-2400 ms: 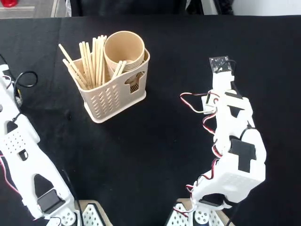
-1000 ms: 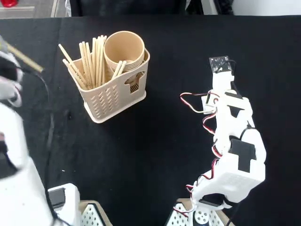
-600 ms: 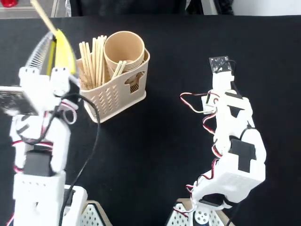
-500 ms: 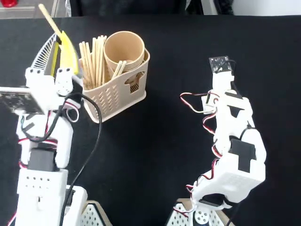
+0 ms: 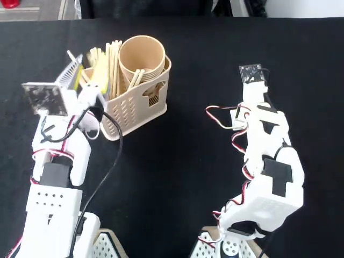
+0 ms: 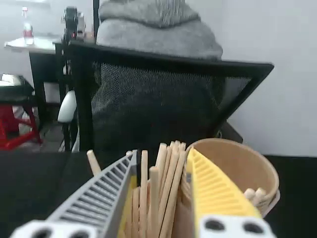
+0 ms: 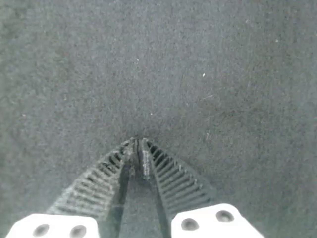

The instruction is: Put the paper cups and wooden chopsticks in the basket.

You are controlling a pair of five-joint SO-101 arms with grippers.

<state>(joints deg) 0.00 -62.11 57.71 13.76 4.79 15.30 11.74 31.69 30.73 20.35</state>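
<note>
In the basket (image 5: 134, 110), chopsticks (image 5: 112, 62) and paper cups (image 5: 142, 54)

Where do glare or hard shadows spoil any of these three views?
High view: even light on the black table, no hard shadow by the basket. Left wrist view: a bright wall behind a dark chair, yet the chopsticks inside the open left hand are well lit. Right wrist view: flat light on the table, no glare around the shut right hand.
</note>
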